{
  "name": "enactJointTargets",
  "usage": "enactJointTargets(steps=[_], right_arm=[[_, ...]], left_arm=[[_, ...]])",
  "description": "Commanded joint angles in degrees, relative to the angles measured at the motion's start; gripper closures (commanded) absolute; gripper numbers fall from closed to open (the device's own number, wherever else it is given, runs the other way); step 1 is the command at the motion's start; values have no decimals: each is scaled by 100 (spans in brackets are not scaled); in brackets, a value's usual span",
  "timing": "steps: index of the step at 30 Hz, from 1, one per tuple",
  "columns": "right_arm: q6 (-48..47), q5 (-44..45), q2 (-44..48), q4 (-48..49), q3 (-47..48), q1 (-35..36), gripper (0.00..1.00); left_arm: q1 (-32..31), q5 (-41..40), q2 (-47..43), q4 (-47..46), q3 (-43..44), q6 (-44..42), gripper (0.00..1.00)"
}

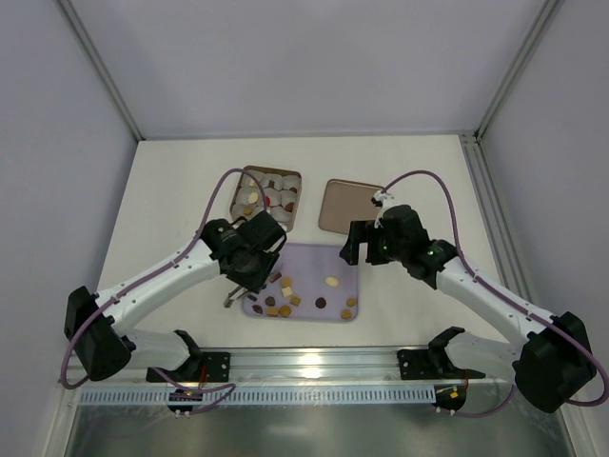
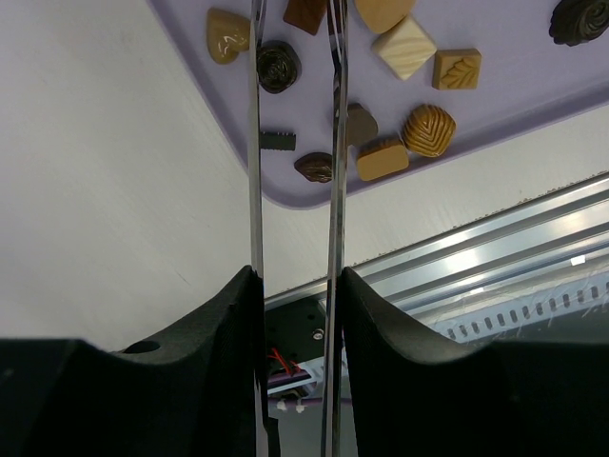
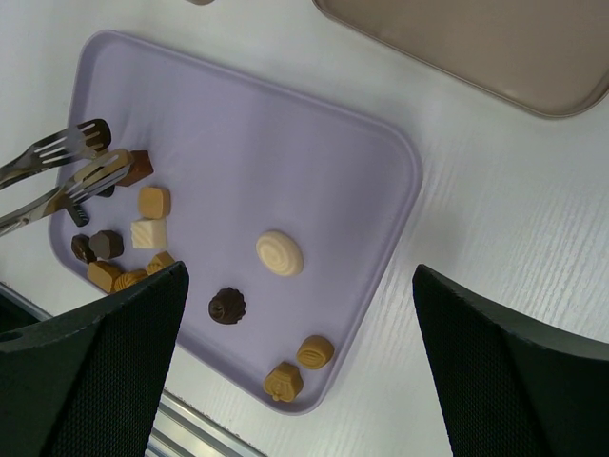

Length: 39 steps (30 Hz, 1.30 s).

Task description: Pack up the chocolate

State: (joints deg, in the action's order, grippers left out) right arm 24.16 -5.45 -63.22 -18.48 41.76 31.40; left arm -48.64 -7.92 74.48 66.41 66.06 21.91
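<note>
Steel tongs are clamped between the left gripper's partly closed jaws. Their forked tips reach over the chocolate, which is clustered on the lilac tray just ahead of that gripper. The right gripper hangs spread wide and empty; below it lie cream, dark and caramel pieces, with the cluster off to its left.

L jaws clamped narrow; R jaws wide open.

Metal tongs are hanging over a lavender tray lying on the white surface; behind it, a brown square tin and a flat brown lid are sitting apart.
</note>
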Motion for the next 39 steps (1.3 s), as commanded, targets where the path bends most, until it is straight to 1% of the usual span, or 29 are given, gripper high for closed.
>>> enactJointTargets(steps=[1, 11, 17, 31, 39], right_arm=[[27, 71, 135, 143, -27, 33, 0], [1, 88, 152, 108, -1, 33, 0], [9, 97, 179, 99, -18, 33, 0], [18, 132, 284, 73, -71, 33, 0], [18, 141, 258, 90, -106, 33, 0]], left_arm=[[-31, -69, 32, -137, 64, -91, 60], [-31, -104, -82, -155, 302, -73, 60], [-31, -227, -188, -120, 390, -73, 58], [-31, 133, -232, -225, 337, -143, 58], [-31, 54, -92, -260, 258, -187, 58]])
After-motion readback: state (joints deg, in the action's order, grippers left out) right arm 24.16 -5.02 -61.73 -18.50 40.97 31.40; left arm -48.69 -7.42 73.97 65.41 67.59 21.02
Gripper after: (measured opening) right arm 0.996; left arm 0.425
